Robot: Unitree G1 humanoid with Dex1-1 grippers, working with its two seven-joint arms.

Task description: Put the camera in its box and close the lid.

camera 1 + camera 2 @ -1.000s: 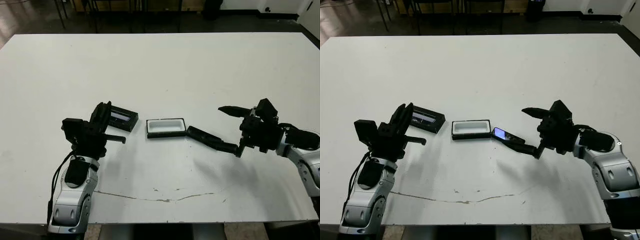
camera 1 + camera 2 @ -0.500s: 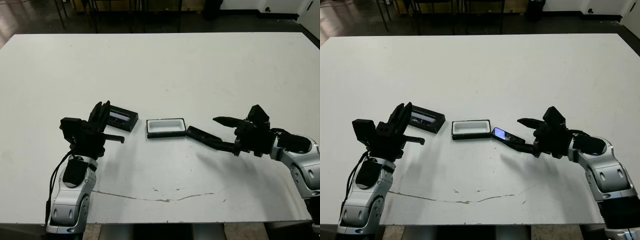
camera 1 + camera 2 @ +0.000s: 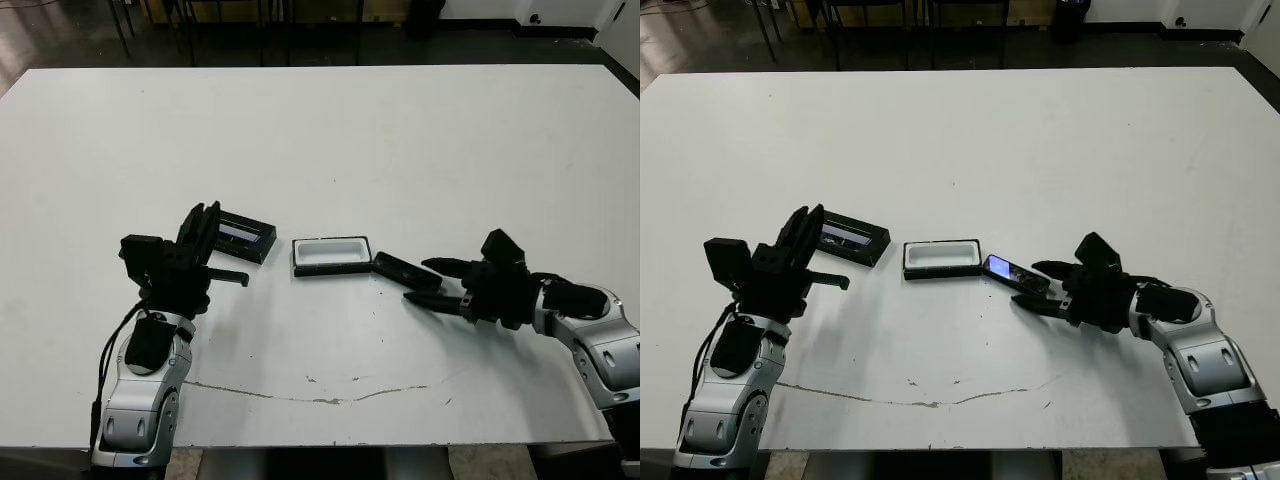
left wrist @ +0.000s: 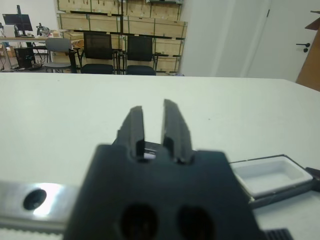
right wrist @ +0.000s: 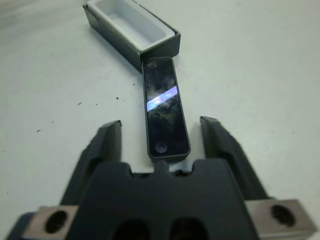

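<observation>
The camera (image 3: 1015,273), a slim black bar with a purplish glint, lies flat on the table with one end against the right end of the box (image 3: 942,275). That box is a black-rimmed tray with a white lining, and nothing is inside it. My right gripper (image 5: 161,124) is open and low over the table, its fingers (image 5: 107,145) on either side of the camera's (image 5: 162,112) near end without gripping it. To the left of the box rests the lid (image 3: 245,236), black with a pale window. My left gripper (image 3: 205,215) hovers just left of the lid, barely open and holding nothing.
A thin dark scratch (image 3: 320,398) runs across the white table near its front edge. Black chairs (image 4: 107,52) and wooden crates stand beyond the far edge.
My right gripper has dropped and moved left, from raised beside the camera's end to straddling that end. The left arm, box and lid have not moved.
</observation>
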